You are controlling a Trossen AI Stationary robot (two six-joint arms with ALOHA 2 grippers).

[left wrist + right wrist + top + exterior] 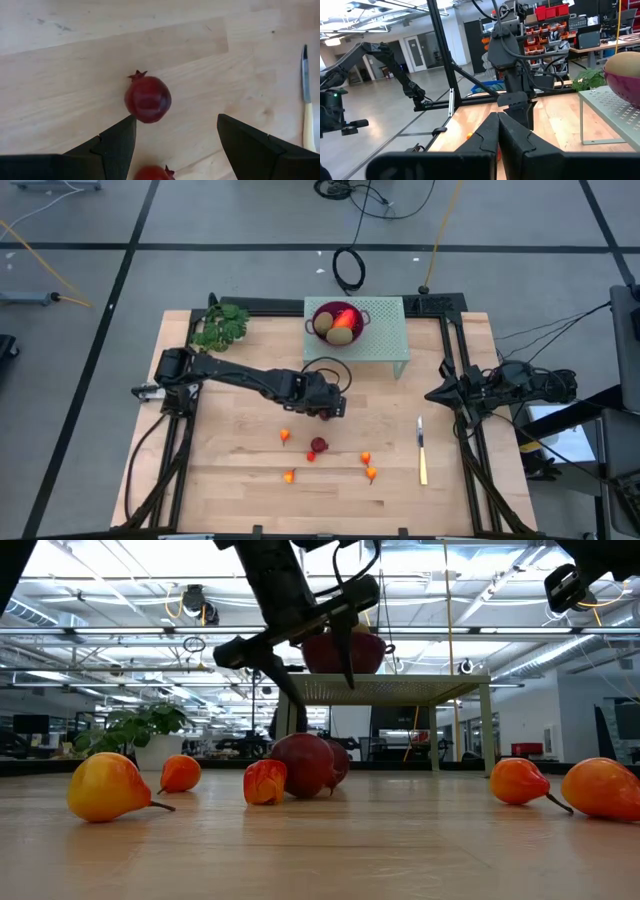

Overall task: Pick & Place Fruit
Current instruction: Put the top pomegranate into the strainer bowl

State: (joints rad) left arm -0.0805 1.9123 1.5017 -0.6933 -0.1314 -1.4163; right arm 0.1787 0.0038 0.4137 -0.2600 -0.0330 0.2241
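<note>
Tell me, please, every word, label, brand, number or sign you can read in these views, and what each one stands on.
No text can be read in any view.
The red storage bins in the room behind the table may carry labels, but they are too small to read.
The knife and the colander show no markings.

Left gripper (330, 408) hangs mid-table, fingers (117, 145) apart; right gripper (440, 394) apparently parked, fingers together.

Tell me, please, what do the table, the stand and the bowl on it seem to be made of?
Table: pale wood, matte, with visible grain and plank seams. Stand: probably painted metal, light green, its top perforated with small holes. Bowl: dark red with side handles, glossy; metal or enamel by the look, though plastic cannot be ruled out.
</note>
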